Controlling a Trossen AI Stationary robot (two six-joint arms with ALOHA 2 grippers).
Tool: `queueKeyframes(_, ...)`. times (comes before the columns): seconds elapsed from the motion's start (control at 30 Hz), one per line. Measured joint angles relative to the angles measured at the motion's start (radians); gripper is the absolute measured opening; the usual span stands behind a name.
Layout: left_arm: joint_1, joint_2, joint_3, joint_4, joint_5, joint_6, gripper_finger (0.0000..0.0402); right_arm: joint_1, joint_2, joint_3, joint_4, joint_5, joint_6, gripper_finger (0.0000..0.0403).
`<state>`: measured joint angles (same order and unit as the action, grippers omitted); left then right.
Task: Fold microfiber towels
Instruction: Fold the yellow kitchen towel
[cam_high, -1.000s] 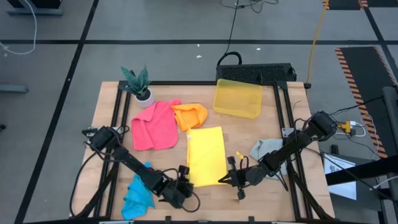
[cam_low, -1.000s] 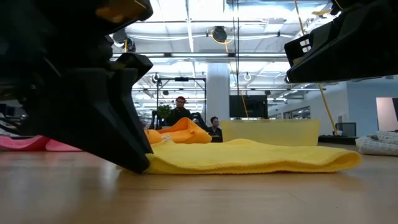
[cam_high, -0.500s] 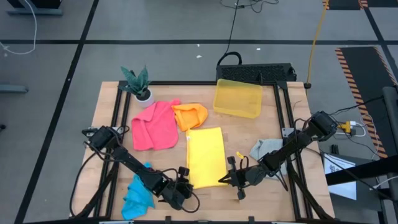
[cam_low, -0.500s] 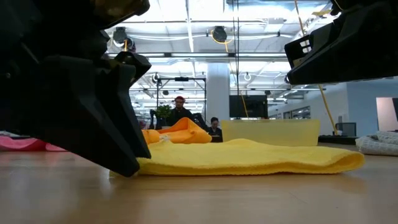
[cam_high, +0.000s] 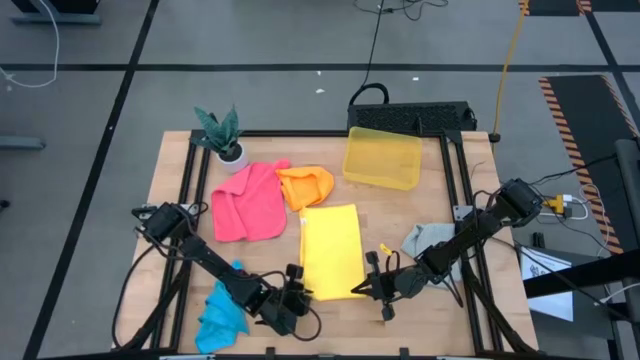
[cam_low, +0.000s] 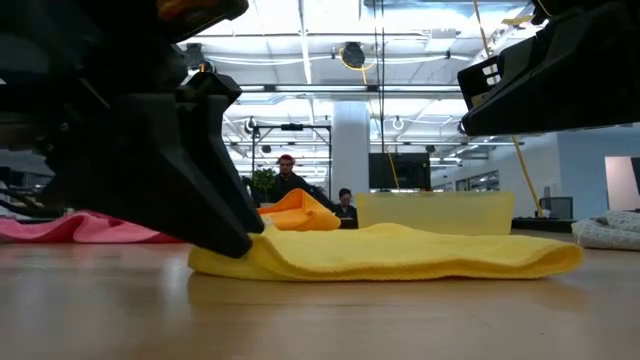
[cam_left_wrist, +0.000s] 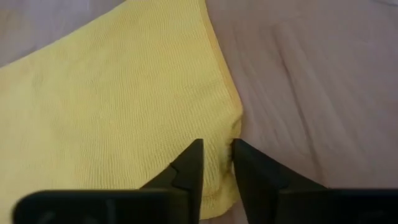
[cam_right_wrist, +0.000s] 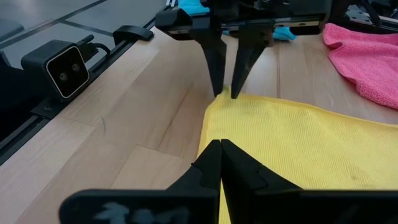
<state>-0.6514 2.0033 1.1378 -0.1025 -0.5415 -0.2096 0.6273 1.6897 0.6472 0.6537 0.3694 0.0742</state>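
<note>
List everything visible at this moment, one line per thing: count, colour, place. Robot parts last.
yellow towel: 1, yellow, folded, table centre-front
pink towel: 1, pink, left of the yellow towel
orange towel: 1, orange, bunched, beside the pink towel
blue towel: 1, bright blue, crumpled, front left under the left arm
grey towel: 1, grey, right edge, partly under the right arm
bin: 1, translucent yellow, back of table
plant: 1, green in a white pot, back left corner
table: 1, light wood
people: 2, far across the room, low view
left gripper: 1, dark, slightly open at the yellow towel's front left corner
right gripper: 1, dark, shut, at the front right corner
</note>
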Motion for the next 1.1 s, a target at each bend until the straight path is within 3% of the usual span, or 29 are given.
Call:
queueKeyframes(0.23, -0.011, 0.000, 0.000, 0.001, 0.015, 0.014, 0.0007, 0.000, 0.000, 0.000, 0.000, 0.000, 0.000, 0.0000)
queueKeyframes(0.6, -0.010, 0.000, 0.000, 0.002, 0.071, -0.040, 0.0060, 0.000, 0.000, 0.000, 0.000, 0.000, 0.000, 0.0000)
queueKeyframes(0.97, -0.005, 0.000, 0.000, 0.031, 0.118, -0.034, 0.0063, 0.000, 0.000, 0.000, 0.000, 0.000, 0.000, 0.0000)
queueKeyframes(1.1, -0.005, 0.012, 0.001, 0.094, 0.114, 0.035, 0.0063, 0.000, 0.000, 0.000, 0.000, 0.000, 0.000, 0.0000)
